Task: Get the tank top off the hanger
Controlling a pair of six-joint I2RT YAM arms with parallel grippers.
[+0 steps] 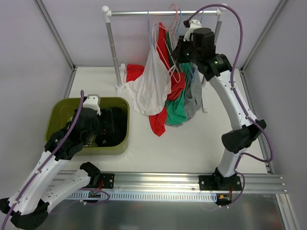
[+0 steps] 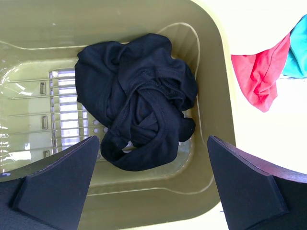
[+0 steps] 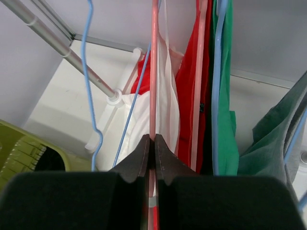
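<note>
While the right gripper [image 3: 153,146] is clenched on the thin wire of the pink hanger [image 3: 154,72], the white tank top [image 1: 151,91] hangs at the left of the bunch on the far rail [image 1: 163,13]. It seems to hang from that same hanger, with red, green and grey tops crowded to its right. The top looks light, thin and limp, so it will likely drape, stretch and slide rather than hold shape. Its 2 narrow straps could catch on the hanger's shoulders. A strap close to the hanger, or the loose hem, looks like the best place to pinch. The left gripper [image 2: 152,139] is released, jaws wide, over the green bin [image 1: 57,103] at near left, which holds 1 black garment [image 2: 139,86].
</note>
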